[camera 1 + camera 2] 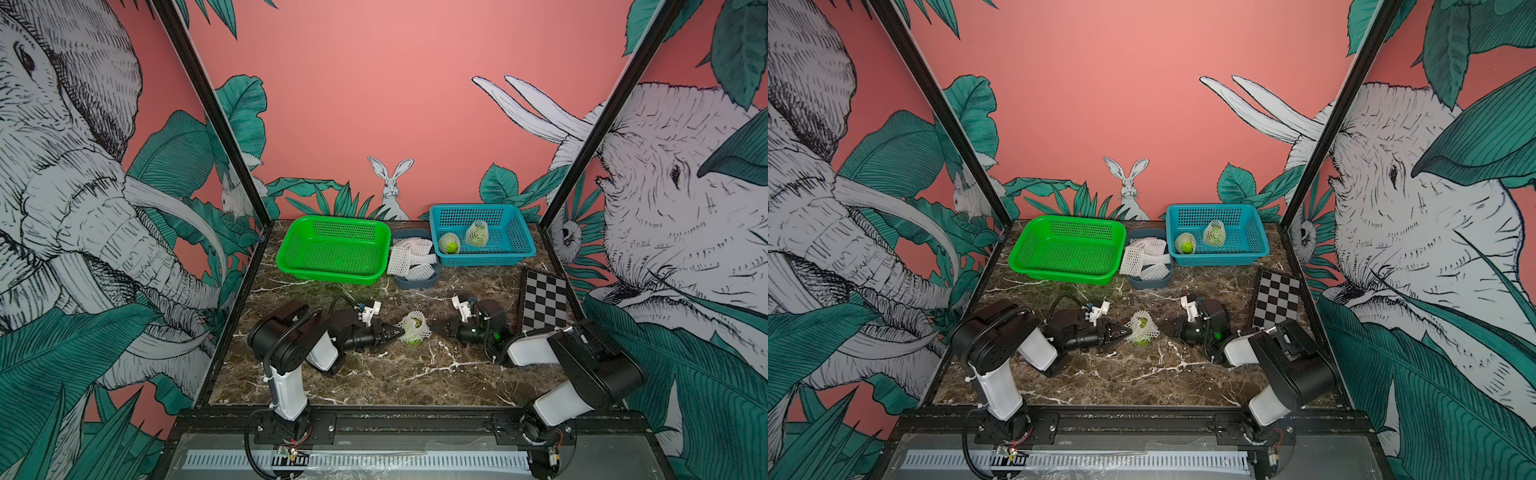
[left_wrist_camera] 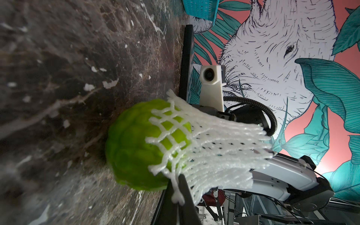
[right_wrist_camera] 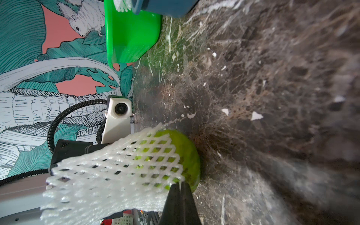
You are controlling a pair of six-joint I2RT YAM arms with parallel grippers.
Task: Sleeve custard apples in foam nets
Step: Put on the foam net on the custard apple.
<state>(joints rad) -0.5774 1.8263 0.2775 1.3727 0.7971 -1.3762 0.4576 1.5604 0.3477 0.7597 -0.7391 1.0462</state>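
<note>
1. Green perforated basket point(image 1: 332, 230): back left of the marble table point(image 1: 374, 374).
2. Left gripper point(image 1: 395, 331): low over the table, pointing at the fruit. Fingers point(image 2: 187, 196) closed, pinching a strand of the foam net's rim.
3. Grey-blue tub point(image 1: 415, 283): between the two baskets, just beside the green one. Spare foam nets point(image 1: 409, 257) heaped inside, one hanging over the rim on the green basket's side.
4. Custard apple point(image 1: 412, 341): on the table between the two grippers, seen in both top views. Foam net point(image 1: 415, 330) over its upper part, table-side part of the fruit bare, loose end of the sleeve standing clear above.
5. Right gripper point(image 1: 442, 330): opposite the left, low over the table. Fingers point(image 3: 171, 202) closed, tips at the net's rim, a thin white strand caught between.
6. Blue perforated basket point(image 1: 486, 258): back right. Netted custard apples point(image 1: 449, 243) inside, two, just beside each other toward the tub's end.
7. Checkerboard panel point(image 1: 544, 299): flat at the table's right edge, near the right arm.
</note>
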